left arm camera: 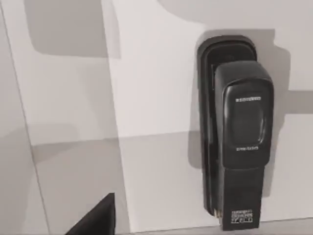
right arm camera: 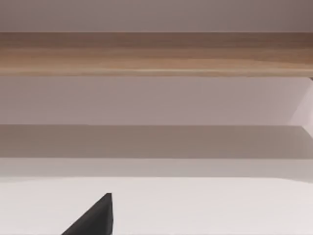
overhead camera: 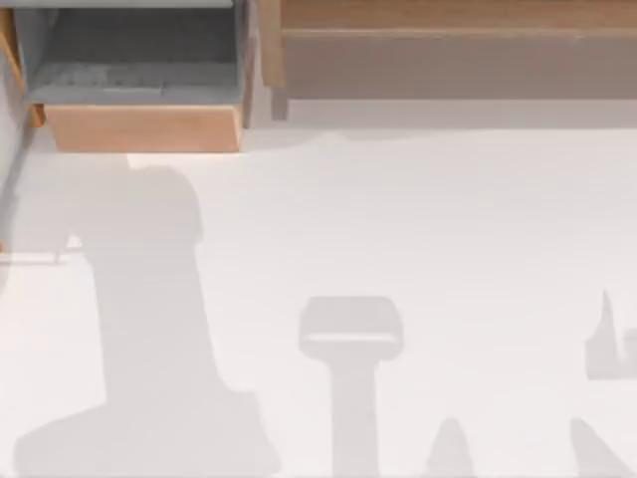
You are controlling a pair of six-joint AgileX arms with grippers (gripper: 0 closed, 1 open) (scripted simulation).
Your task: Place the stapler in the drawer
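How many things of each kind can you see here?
Stapler: 1
Drawer: 1
Shelf: 1
Table: 1
Total: 4

The stapler point(left arm camera: 238, 132) is showing black all over in the left wrist view, with small pale lettering across its top and a pale printed mark at its squared end. The table point(overhead camera: 418, 219) is showing plain white, crossed by soft grey shadow shapes. The drawer point(overhead camera: 139, 127) is showing a light tan wooden front panel with a faint grain, while its inner walls and floor are showing grey. The long shelf point(overhead camera: 448, 18) is showing warm brown wood streaked with lighter bands along its edge, and its recess is showing a greyish brown.
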